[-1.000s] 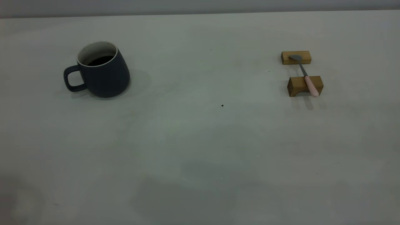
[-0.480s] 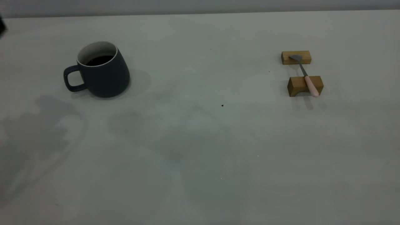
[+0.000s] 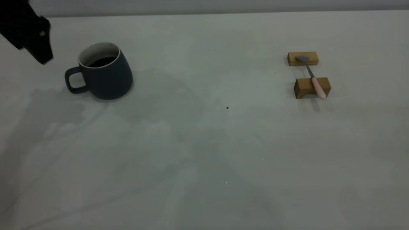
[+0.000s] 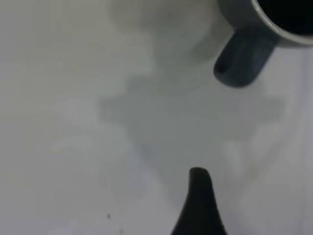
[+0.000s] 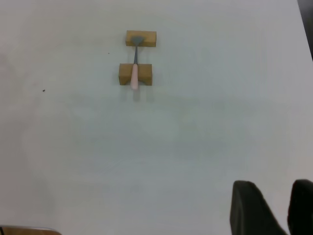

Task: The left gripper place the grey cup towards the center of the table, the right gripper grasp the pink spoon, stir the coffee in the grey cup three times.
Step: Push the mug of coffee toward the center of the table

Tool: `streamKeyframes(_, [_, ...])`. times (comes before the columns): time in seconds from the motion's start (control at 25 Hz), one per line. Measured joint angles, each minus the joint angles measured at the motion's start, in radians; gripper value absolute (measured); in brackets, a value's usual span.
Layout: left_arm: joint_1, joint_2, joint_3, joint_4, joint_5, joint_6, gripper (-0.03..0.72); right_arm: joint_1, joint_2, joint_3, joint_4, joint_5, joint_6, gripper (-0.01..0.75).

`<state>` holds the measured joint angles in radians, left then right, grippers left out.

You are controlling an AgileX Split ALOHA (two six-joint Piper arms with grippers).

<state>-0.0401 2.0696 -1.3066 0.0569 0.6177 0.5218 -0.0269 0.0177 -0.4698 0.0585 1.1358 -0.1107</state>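
Observation:
The grey cup (image 3: 105, 76) stands at the table's (image 3: 204, 143) left with dark coffee (image 3: 102, 61) inside, its handle (image 3: 74, 80) pointing left. My left gripper (image 3: 43, 54) hangs above and left of that handle, touching nothing. In the left wrist view one black finger (image 4: 198, 205) shows, the cup's handle (image 4: 242, 58) lies beyond it, and the gripper is open. The pink spoon (image 3: 318, 87) lies across two tan wooden blocks at the right. My right gripper (image 5: 276, 188) is far from the spoon (image 5: 134, 76), its fingers a narrow gap apart and empty.
The far block (image 3: 303, 59) carries the spoon's bowl and the near block (image 3: 311, 88) its pink handle. A small dark speck (image 3: 227, 108) marks the table's middle. A dark edge (image 5: 305, 14) bounds the table in the right wrist view.
The left arm has come into the exterior view from the upper left and moved down toward the cup. Its shadow has spread across the table. Cup and spoon have not moved.

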Motion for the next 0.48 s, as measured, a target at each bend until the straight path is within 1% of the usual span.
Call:
streamKeyframes(0.16, [0.000, 0.109, -0.093, -0.032, 0.016, 0.099, 0.666, 0.000, 0.000, 0.000, 0.000, 0.000, 0.000, 0.238])
streamKeyframes(0.32, [-0.005, 0.195, -0.152, -0.057, 0.017, 0.198, 0.659, 0.000, 0.000, 0.000, 0.000, 0.000, 0.000, 0.238])
streamKeyframes(0.48, [-0.020, 0.258, -0.195, -0.057, 0.007, 0.226, 0.635, 0.000, 0.000, 0.000, 0.000, 0.000, 0.000, 0.238])
